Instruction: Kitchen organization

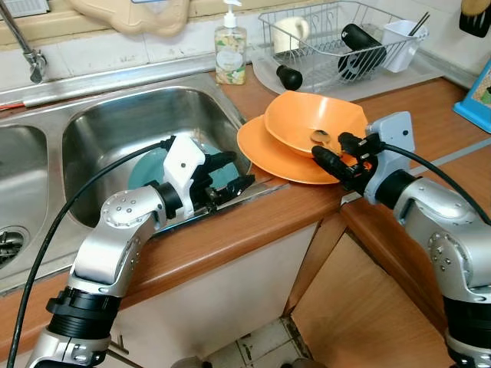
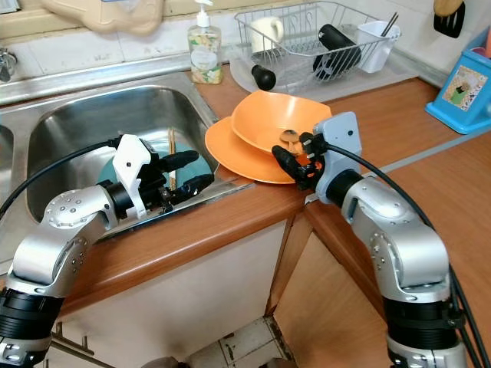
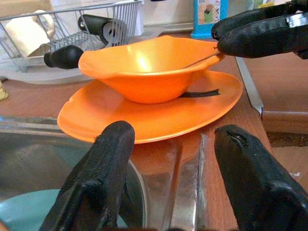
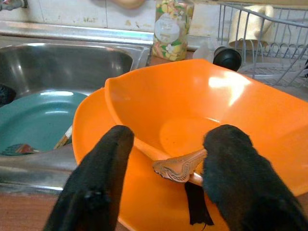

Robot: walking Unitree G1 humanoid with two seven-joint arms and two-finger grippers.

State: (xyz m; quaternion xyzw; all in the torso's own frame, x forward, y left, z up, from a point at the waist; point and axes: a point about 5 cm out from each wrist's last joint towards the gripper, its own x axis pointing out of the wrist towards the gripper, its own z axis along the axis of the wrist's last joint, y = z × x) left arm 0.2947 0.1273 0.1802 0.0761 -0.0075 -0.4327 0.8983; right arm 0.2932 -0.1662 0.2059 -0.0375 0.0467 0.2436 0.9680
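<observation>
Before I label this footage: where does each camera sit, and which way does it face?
Left eye view: on the head, looking down at the sink, the orange bowl and both silver arms.
Right eye view: beside it, same scene, slightly shifted.
Left wrist view: at the sink's edge, along the open left hand toward the bowl.
Right wrist view: along the right hand, with a spoon handle between its fingers.
Shared: both wrist views show the orange plate under the bowl and the dish rack.

Orange bowl (image 1: 307, 116) on plate (image 1: 265, 153), R gripper (image 1: 337, 153) at rim.
</observation>
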